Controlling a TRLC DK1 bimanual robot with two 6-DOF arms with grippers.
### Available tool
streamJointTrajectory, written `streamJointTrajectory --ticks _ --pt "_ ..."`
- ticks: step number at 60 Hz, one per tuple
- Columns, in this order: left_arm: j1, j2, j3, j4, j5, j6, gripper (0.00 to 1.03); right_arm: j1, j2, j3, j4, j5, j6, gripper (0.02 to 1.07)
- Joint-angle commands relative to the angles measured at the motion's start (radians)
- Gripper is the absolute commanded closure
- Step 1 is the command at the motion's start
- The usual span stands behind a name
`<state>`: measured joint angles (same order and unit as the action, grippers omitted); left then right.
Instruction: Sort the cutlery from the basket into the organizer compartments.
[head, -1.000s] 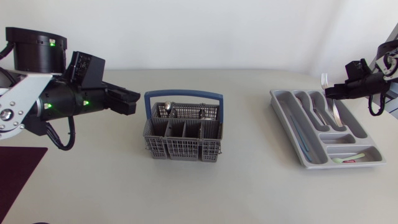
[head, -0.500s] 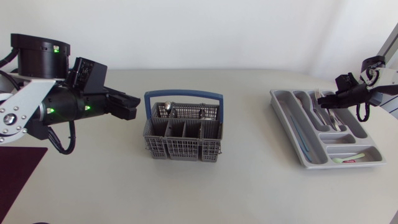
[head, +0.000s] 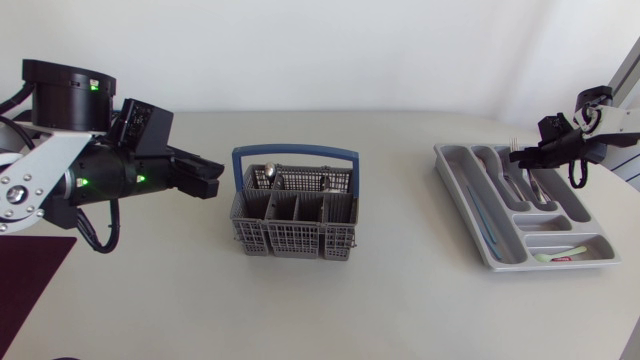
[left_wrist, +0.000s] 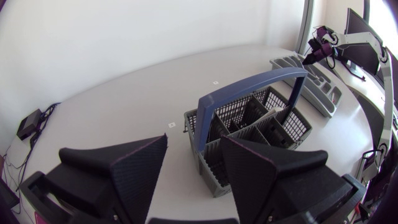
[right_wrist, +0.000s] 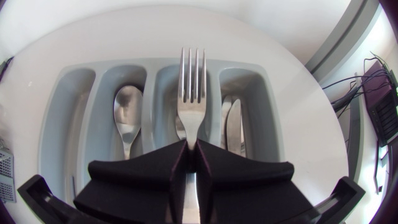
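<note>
The grey basket (head: 294, 222) with a blue handle (head: 294, 153) stands mid-table; a spoon (head: 268, 174) and other cutlery rest in its back compartments. My left gripper (head: 213, 176) hovers open just left of it, and in the left wrist view the basket (left_wrist: 261, 121) lies ahead of the spread fingers (left_wrist: 124, 168). The grey organizer (head: 490, 235) lies at the right. My right gripper (head: 535, 153) is shut on a fork (right_wrist: 191, 93), tines pointing forward over the organizer's (right_wrist: 74, 81) middle compartment. A spoon (right_wrist: 127, 115) and knives (right_wrist: 231, 124) lie in neighbouring compartments.
A dark maroon mat (head: 25, 285) covers the table's front left corner. A small white and green utensil (head: 558, 257) lies in the organizer's front cross compartment. Bare tabletop separates basket and organizer.
My right gripper has carried the fork down and back over the organizer, tipping it flatter. The left arm has edged slightly toward the basket.
</note>
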<state>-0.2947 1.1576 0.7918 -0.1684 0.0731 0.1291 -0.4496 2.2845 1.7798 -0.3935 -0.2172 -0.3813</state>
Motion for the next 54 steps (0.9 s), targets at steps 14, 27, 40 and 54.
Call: streamJointTrajectory --ticks 14,27,40,54 --pt "0.006 -0.022 -0.057 -0.014 -0.004 0.026 0.44 0.017 0.044 -0.002 -0.019 0.035 0.025 0.84" --pt "0.006 -0.042 -0.085 -0.02 -0.004 0.055 0.44 0.026 -0.068 -0.123 0.048 0.07 0.015 0.45" --pt "-0.004 -0.05 -0.126 -0.02 -0.002 0.101 0.44 0.081 -0.272 -0.315 0.09 0.065 0.001 0.41" --pt "-0.014 -0.05 -0.161 -0.005 0.024 0.127 0.61 0.232 -0.493 -0.504 0.097 0.03 0.028 0.42"
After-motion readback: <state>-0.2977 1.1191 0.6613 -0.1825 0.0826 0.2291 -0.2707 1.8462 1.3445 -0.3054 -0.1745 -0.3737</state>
